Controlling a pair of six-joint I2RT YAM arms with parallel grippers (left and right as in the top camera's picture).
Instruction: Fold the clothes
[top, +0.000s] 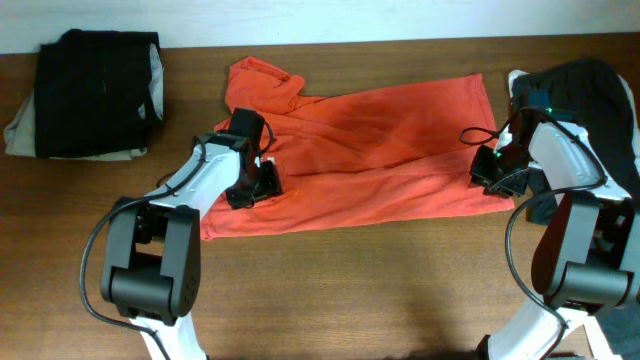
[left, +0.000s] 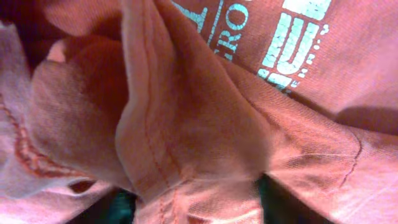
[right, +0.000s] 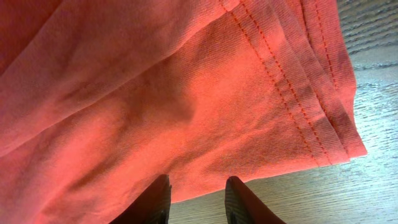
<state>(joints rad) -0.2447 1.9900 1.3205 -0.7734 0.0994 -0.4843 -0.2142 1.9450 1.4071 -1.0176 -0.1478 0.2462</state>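
Observation:
The red-orange T-shirt (top: 380, 150) lies lengthwise across the middle of the table, doubled over on itself. My left gripper (top: 255, 183) rests on its left part near the sleeve. In the left wrist view the jaws of the left gripper (left: 199, 208) stand wide apart, a ridge of bunched T-shirt (left: 186, 124) lying loose between them, with white lettering (left: 292, 43) beyond. My right gripper (top: 497, 170) sits at the shirt's right edge. The right gripper (right: 199, 200) is open just above the T-shirt's (right: 155, 93) lower border and the wood, gripping nothing.
A folded black garment (top: 95, 90) on a beige cloth sits at the back left corner. Another black garment (top: 590, 85) lies at the far right behind my right arm. Bare wooden table (top: 350, 290) runs along the front.

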